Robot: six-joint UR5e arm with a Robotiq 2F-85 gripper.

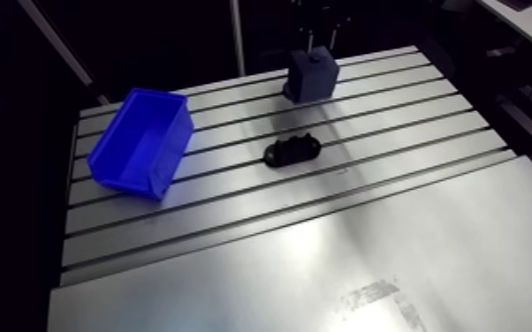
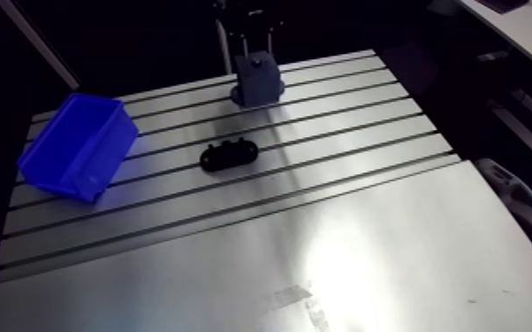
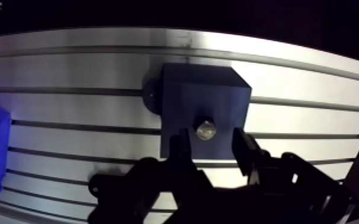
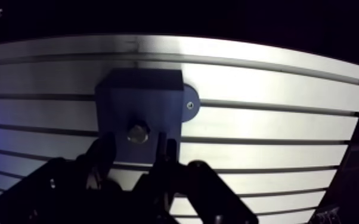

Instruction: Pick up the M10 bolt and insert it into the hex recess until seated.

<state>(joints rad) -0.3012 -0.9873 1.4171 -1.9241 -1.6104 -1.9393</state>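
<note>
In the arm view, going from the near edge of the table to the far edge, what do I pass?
Smooth metal sheet → small black part → dark block. The blue bin overlaps the last two in depth, so it is left out.

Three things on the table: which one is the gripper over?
The dark block with the bolt showing in its face; the open gripper straddles that bolt. The blue bin and the low black part lie away from it.
</note>
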